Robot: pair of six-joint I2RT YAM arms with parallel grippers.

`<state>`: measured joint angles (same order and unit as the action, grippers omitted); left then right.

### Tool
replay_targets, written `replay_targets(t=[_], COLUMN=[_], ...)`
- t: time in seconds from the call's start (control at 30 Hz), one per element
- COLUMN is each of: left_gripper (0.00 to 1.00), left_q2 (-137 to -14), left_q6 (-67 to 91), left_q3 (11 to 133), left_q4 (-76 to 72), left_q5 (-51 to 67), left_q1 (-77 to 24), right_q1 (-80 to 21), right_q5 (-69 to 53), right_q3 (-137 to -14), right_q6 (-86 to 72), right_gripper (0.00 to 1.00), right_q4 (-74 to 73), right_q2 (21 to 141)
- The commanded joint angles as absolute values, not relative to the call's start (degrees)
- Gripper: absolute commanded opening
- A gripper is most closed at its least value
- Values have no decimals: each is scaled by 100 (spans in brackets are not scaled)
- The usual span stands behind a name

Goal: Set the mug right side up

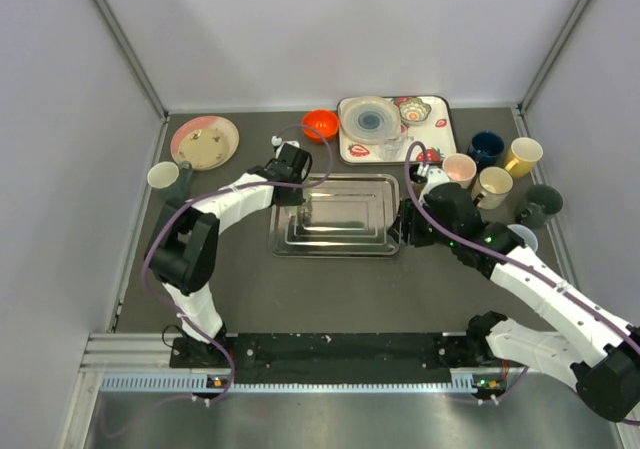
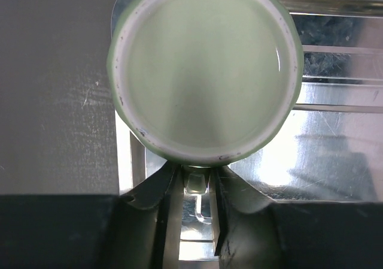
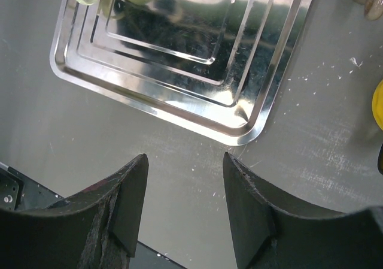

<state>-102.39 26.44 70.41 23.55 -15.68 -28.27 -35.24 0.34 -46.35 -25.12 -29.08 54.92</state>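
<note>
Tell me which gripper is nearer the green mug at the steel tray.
Left. The left gripper is at the mug, fingers flanking its handle; the right gripper hangs open off the opposite side of the tray.

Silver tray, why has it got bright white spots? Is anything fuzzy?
Left wrist view: light bounces off the tray as white glare; the close mug looks slightly soft. Right wrist view: a bright glint at the tray's corner; the right claw is sharp.
</note>
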Motion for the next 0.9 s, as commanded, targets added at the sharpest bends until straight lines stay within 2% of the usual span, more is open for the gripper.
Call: replay_targets(t=[0.0,0.07,0.1,0.37,0.6,0.77,0.87], left_gripper=[22,14,1,0,0,0,0], left_q2=[-10345,-10362,-10362,-9748,-8151,-7007,-6347], left_q6=[2575,2575,2575,2610,2662,3215,4014], left_q3=[7207,7190,7181,7198,6891,5662,4654], left_q4=[2215,2206,2197,2556,2383,812,-962], left_q5=[-1521,-1468,-1468,-1161,-345,1182,1860], left_q1=[-2769,-2760,-2760,-2760,-2760,-2760,-2751], right_q1=[-3577,-3586,-3586,-3586,-3577,-3577,-3577], right_q5=[18,26,26,18,-289,-912,-1615], right_q3=[-4588,-4570,-4579,-4632,-4781,-4597,-4229], right_q6=[-2549,-2566,-2558,-2593,-2636,-3023,-3532], right_gripper=[53,53,53,53,53,53,56], right_q4=[-2681,-2681,-2681,-2689,-2637,-1936,-926], right_q2=[5484,5467,5458,5440,5537,5546,5371])
